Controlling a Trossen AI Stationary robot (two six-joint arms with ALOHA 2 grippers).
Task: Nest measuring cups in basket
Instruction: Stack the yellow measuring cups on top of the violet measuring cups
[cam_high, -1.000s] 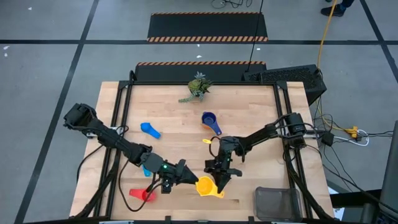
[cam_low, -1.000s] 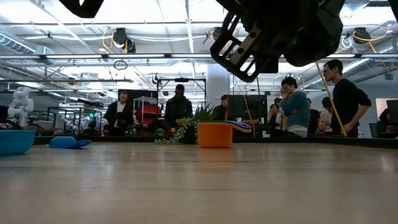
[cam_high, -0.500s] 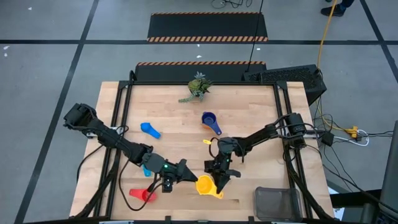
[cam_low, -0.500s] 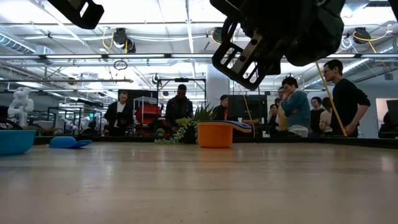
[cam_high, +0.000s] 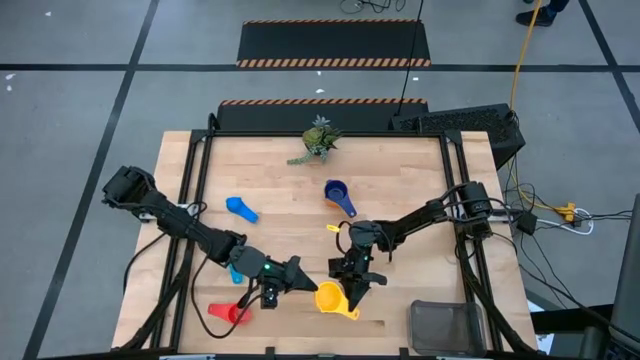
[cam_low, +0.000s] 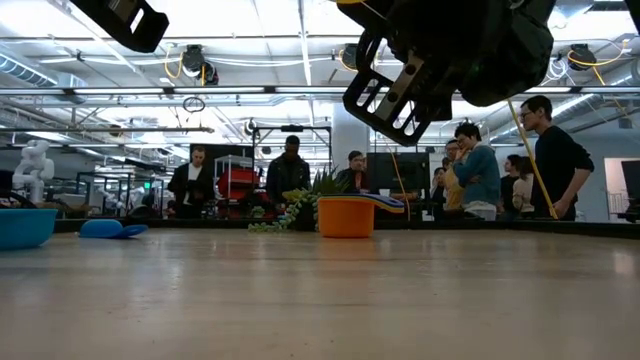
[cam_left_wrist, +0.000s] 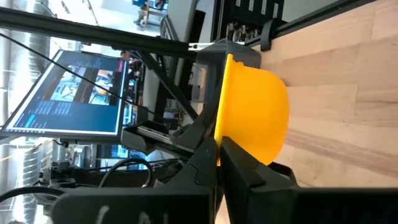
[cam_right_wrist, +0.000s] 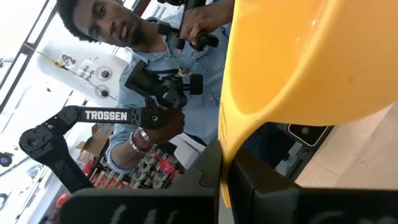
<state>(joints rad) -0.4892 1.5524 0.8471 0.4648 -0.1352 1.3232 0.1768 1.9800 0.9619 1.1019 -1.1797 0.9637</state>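
Observation:
The yellow measuring cup (cam_high: 329, 298) sits mouth up near the table's front edge, handle (cam_high: 350, 313) toward the near right. My left gripper (cam_high: 303, 284) is shut on its left rim. My right gripper (cam_high: 352, 291) is shut on its right side. A red cup (cam_high: 231, 313), a teal cup (cam_high: 237, 272) under my left arm, a light blue cup and an orange cup (cam_low: 345, 217) with a dark blue cup in it lie apart on the wood. The grey plastic basket (cam_high: 446, 325) stands at the near right corner. My left gripper pinches the yellow cup's rim (cam_left_wrist: 221, 134) between its two fingers, one on the mouth side and one against the bowl's outer wall. It comes nearly level from the table's left. Whether the cup's bottom touches the table I cannot tell. My right gripper pinches a thin yellow edge (cam_right_wrist: 226, 146) just under the bowl, on the side next to the handle; rim or handle root, I cannot tell. The fingers come nearly level from the far right. The cup stays mouth up between both grippers.
A green plant sprig (cam_high: 318, 140) lies at the far edge. Several people stand in the room beyond the table (cam_low: 470, 170). Bare wood lies between the cups and the basket.
My left gripper's fingers have shut on the yellow cup's rim. The cup has stayed where it was, with my right gripper still on it.

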